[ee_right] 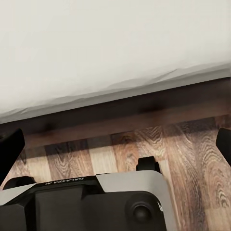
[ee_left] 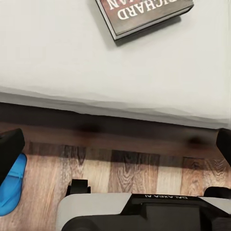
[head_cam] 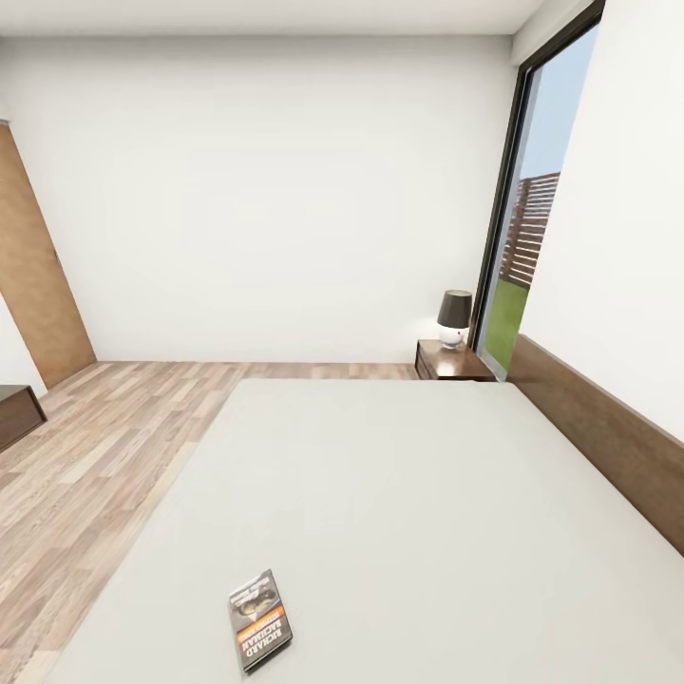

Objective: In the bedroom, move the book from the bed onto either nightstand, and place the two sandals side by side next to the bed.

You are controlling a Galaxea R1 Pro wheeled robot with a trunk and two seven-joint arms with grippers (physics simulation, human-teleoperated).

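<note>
We are standing at the near edge of the bed (head_cam: 399,494), with both arms hanging low over the floor (ee_left: 144,168) beside the frame. Our left hand (ee_left: 115,144) is showing two dark fingertips spread wide at the edges of its wrist view, released and holding nothing; our right hand (ee_right: 115,144) is showing the same, spread and empty.

Beside the left fingertip (ee_left: 9,149), one blue sandal (ee_left: 12,187) is lying on the planks close to the bed frame; we are not finding its partner, so whether the pair is set side by side cannot be judged.

Just beyond the mattress edge, the book (head_cam: 258,619) is lying flat near the left corner, cover up, untouched. We are judging the book step as not yet begun, and the sandal step as unconfirmed.

Farther off, past the whole mattress, the nightstand (head_cam: 452,362) is standing by the headboard (head_cam: 608,437) and the window (head_cam: 522,218), with a lamp (head_cam: 454,318) taking much of its top; the book will need the free part. A low dark cabinet (head_cam: 17,414) is standing at far left. Nothing is lying between us and the book.
</note>
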